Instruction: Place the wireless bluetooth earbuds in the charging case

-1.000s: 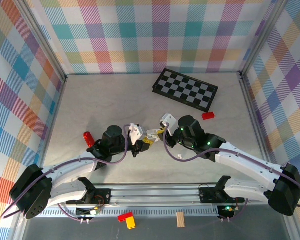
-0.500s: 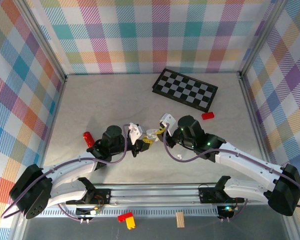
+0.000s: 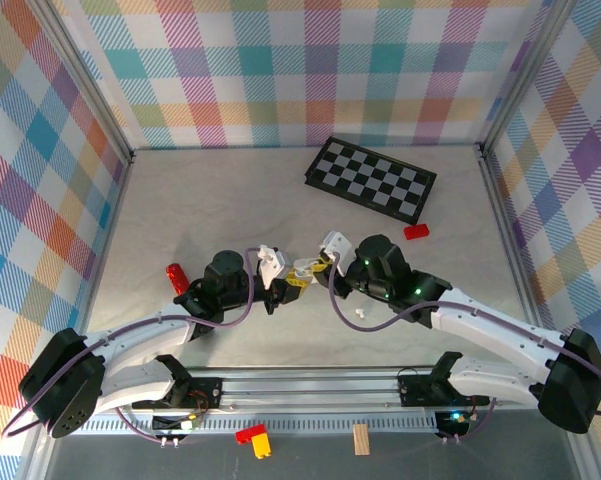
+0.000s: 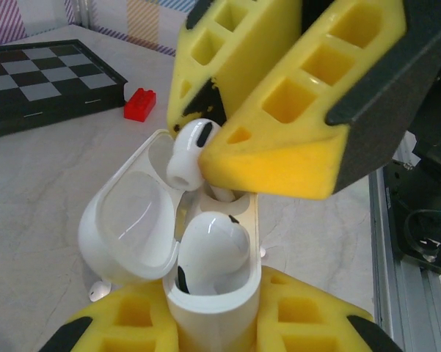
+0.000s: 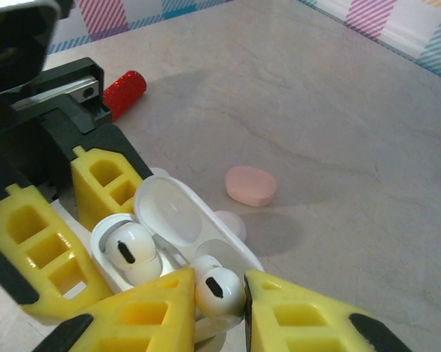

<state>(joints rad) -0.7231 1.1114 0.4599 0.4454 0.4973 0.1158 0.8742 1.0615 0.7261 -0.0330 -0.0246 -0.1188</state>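
Observation:
A white charging case (image 4: 214,312) with its lid (image 4: 128,235) swung open stands upright in my left gripper (image 4: 213,334), which is shut on its body. One white earbud (image 4: 209,249) sits in the near slot. My right gripper (image 5: 219,293) is shut on a second white earbud (image 5: 219,290), holding it tilted at the mouth of the other slot, stem down; that earbud (image 4: 191,150) touches the case rim. In the top view both grippers, left (image 3: 280,285) and right (image 3: 315,268), meet at the case (image 3: 302,268) mid-table.
A pale pink case (image 5: 251,185) lies closed on the table beyond the grippers. A loose white earbud (image 3: 360,313) lies under the right arm. A checkerboard (image 3: 372,178) and small red block (image 3: 416,232) sit at the back right; a red cylinder (image 3: 176,274) lies left.
Barely anything: the right gripper has edged a little toward the case with its earbud. Both grips hold as before.

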